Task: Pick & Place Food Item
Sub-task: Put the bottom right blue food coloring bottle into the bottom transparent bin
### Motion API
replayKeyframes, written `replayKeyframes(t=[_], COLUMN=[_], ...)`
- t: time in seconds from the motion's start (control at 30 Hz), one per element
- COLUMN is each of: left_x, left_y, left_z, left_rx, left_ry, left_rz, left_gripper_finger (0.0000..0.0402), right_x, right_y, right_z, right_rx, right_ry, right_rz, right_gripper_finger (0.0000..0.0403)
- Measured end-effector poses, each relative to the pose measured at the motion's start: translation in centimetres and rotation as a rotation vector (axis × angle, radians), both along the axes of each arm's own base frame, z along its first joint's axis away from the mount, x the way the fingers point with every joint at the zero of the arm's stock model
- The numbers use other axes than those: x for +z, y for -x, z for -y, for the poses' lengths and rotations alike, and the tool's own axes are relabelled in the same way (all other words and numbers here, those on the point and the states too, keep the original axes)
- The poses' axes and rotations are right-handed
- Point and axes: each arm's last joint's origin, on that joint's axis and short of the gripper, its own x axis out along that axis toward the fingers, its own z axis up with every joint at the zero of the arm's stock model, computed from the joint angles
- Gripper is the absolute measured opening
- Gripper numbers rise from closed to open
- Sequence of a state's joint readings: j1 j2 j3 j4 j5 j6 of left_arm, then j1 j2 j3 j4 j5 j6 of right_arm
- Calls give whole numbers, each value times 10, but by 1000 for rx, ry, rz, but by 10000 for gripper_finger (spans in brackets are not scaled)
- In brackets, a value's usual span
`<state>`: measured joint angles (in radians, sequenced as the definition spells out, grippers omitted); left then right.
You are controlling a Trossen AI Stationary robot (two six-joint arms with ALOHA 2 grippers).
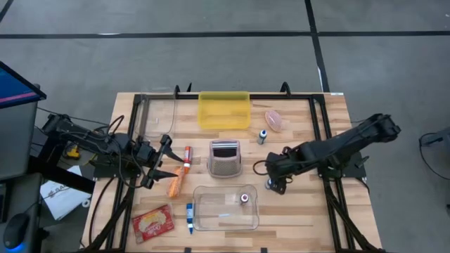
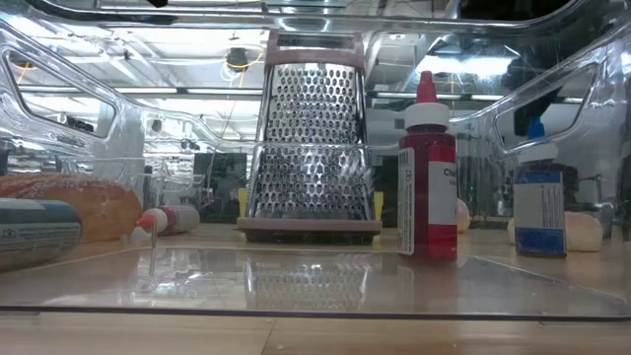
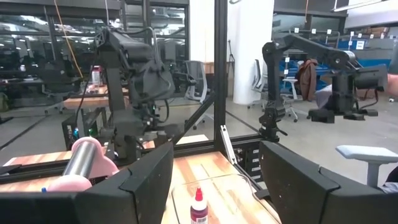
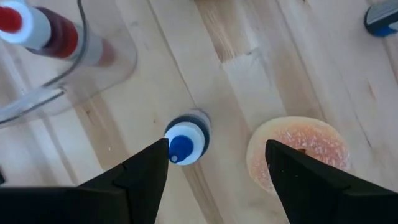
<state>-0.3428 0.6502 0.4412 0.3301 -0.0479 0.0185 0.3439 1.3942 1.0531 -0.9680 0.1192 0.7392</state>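
The round pinkish sugared doughnut [image 4: 297,152] lies on the wooden tabletop [image 1: 295,211], beside a small blue-capped bottle [image 4: 184,142]. Right end effector [image 4: 217,163] hovers above, fingers apart and empty, seemingly lining up. Left end effector [image 1: 167,160] waits, parted.

A metal box grater [image 1: 225,159] stood upright at table centre. A yellow tray [image 1: 224,110] lay behind it. A red-capped bottle [image 1: 245,199] stood inside the clear container [image 1: 211,218].
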Motion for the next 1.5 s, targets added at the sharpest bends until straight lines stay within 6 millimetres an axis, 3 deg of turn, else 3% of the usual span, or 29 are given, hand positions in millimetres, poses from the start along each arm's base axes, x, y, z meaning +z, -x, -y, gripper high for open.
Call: replayKeyframes(t=[0.4,1.0,1.27,1.5], left_x=[0,0,0,0], left_y=[0,0,0,0], left_z=[0,0,0,0], left_rx=[-3,-3,-3,-3], left_ry=[23,20,19,19], left_rz=[-6,-7,-6,-6], left_gripper_finger=[231,231,231,231], right_x=[-20,-37,-37,-36], right_y=[-9,-9,-10,-14], right_z=[-19,-15,-13,-9], right_rx=[39,49,51,80], right_ry=[-4,6,8,30], right_rz=[-49,-50,-50,-20], right_gripper_finger=[258,252,193,110])
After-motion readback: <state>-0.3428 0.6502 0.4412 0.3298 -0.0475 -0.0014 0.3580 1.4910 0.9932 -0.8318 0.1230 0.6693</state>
